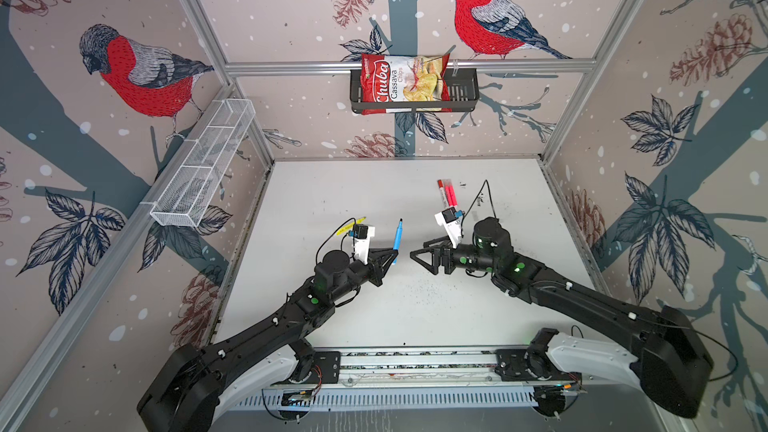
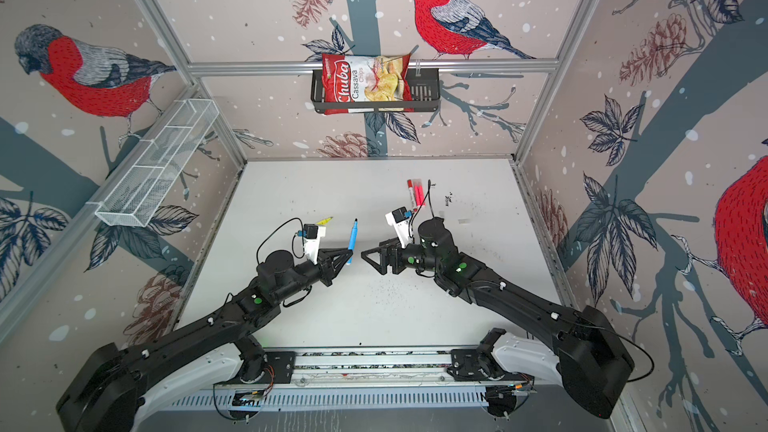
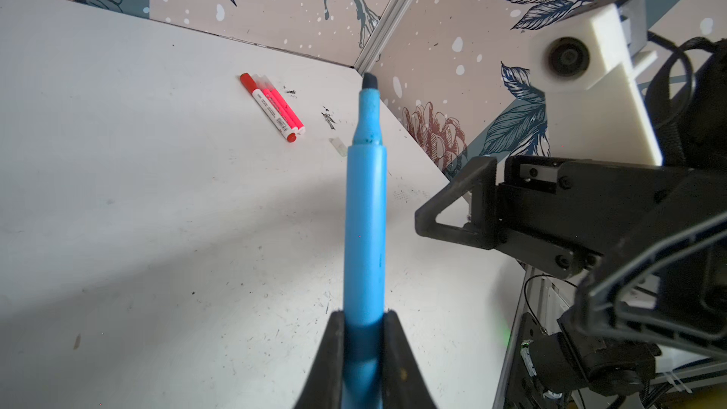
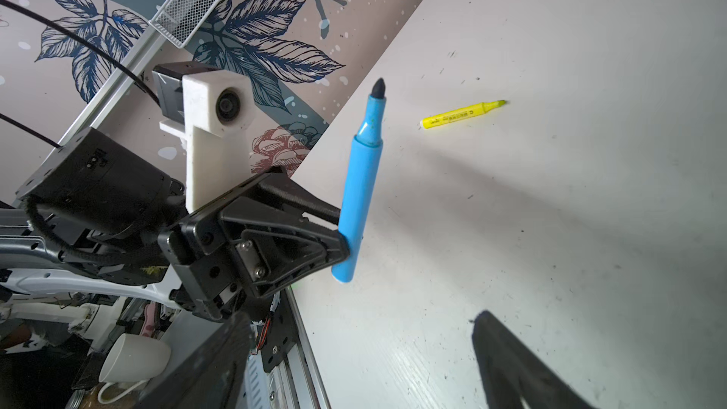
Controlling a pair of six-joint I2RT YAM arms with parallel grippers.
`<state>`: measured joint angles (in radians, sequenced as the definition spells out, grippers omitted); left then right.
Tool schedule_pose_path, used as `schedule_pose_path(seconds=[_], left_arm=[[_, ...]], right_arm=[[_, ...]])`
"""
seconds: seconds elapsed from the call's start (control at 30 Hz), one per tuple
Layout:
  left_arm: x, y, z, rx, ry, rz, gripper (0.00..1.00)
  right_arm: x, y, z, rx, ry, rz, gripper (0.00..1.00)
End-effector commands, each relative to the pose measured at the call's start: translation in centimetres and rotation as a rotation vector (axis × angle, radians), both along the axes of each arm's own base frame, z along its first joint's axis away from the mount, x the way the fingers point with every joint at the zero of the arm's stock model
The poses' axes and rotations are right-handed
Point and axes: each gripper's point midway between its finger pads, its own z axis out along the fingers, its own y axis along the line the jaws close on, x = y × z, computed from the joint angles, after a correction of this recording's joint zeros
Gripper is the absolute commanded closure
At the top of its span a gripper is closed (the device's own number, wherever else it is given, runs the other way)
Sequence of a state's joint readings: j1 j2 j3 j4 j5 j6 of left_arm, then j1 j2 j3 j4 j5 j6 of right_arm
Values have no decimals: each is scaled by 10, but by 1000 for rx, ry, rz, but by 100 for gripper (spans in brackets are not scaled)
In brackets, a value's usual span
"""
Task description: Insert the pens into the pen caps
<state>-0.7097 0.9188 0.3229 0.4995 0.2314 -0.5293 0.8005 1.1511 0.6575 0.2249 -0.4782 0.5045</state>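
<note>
left gripper is clamped on the lower barrel of the blue pen, holding it in the air above the table, dark tip pointing up and bare, no cap on it. right gripper faces it from just beside, jaws spread wide and nothing between them, so no cap is in hand yet.

over at the back right, 3 pens lie side by side and touching: the white pen with the red cap and 2 neon pink pens with clear ends on them. by the look of it those 3 are finished.

the yellow pen lies flat behind the left arm, tip exposed, uncapped. so my read is 3 of 5 done, 2 to go: blue first, then yellow.

1 clear cap lies loose on the table near the capped group, well apart from both grippers. a second loose cap i cannot make out. next job, as i judge it, is for the empty right gripper to close on the blue pen in the left gripper.
</note>
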Motion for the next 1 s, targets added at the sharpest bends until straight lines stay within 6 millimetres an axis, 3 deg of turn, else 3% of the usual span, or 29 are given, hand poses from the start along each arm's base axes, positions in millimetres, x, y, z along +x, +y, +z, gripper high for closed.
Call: schedule_pose_path(seconds=[0.0,0.17,0.27,0.47,0.6,0.9,0.97], left_arm=[[2,-2,20,-62,-53,12,87],[-1,-5,23,-74,-62,-5,87],[-3,-7,24,-80,-64,-15,87],[-6,-10,25,-87,-69,-29,87],[-8,-11,24,-93,-68,-34,87],[-10,-9,16,-75,-54,-31,86],[-10,-10,14,-68,-51,-33,82]], right_arm=[[4,7,14,34,-38,-9,14],[4,13,17,49,-39,-4,22],[10,17,19,49,-38,-22,34],[16,29,33,78,-58,-19,37],[22,40,22,57,-34,-16,42],[23,48,22,56,-36,-11,81],[24,47,22,51,-44,-20,86]])
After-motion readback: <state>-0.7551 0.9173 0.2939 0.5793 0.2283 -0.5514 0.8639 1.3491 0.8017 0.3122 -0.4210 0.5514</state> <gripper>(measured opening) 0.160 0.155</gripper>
